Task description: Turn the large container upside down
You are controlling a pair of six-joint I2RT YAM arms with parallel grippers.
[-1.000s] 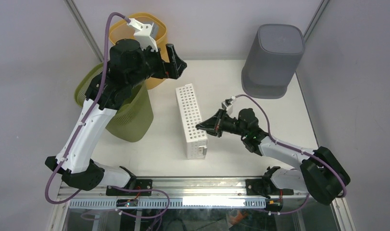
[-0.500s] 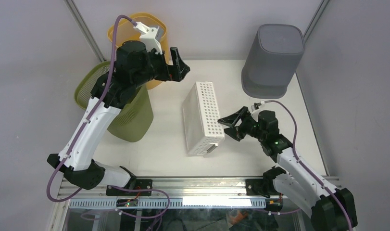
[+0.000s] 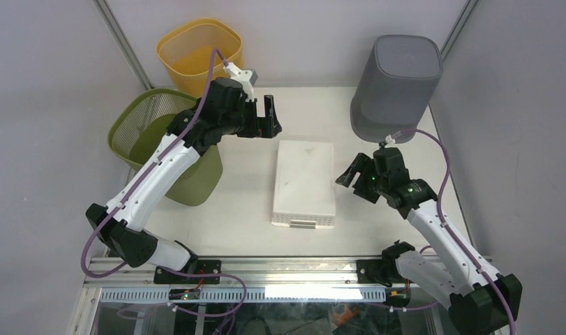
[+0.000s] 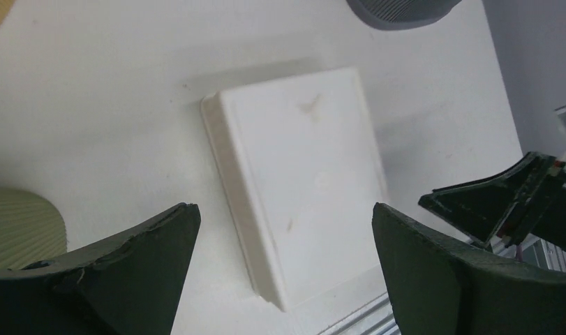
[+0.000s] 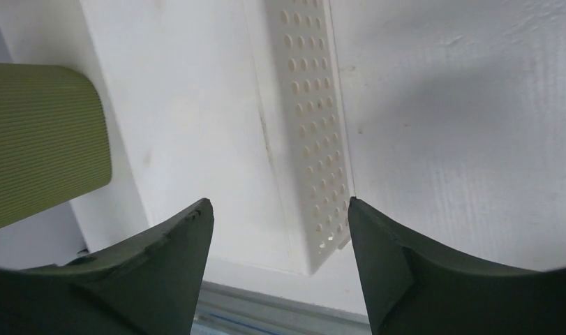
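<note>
The large container [image 3: 304,181] is a white perforated box lying flat in the middle of the table, its solid bottom facing up. In the left wrist view the container [image 4: 301,181] shows that smooth bottom; in the right wrist view the container [image 5: 308,139] shows its holed right side. My left gripper [image 3: 271,117] hovers open above the far left corner of the box, nothing between its fingers [image 4: 283,206]. To the right of the box my right gripper [image 3: 353,178] stands open and apart from it, and the jaws [image 5: 278,201] are empty.
A grey bin [image 3: 395,84] stands upside down at the back right. A yellow bin [image 3: 196,49] sits at the back left, a green mesh bin [image 3: 161,146] in front of it beside the left arm. A metal rail [image 3: 294,269] runs along the near edge.
The white container tipped over from standing on its side to lying bottom up. My right gripper opened and drew back to the right. The left gripper came down toward the box's far end.
</note>
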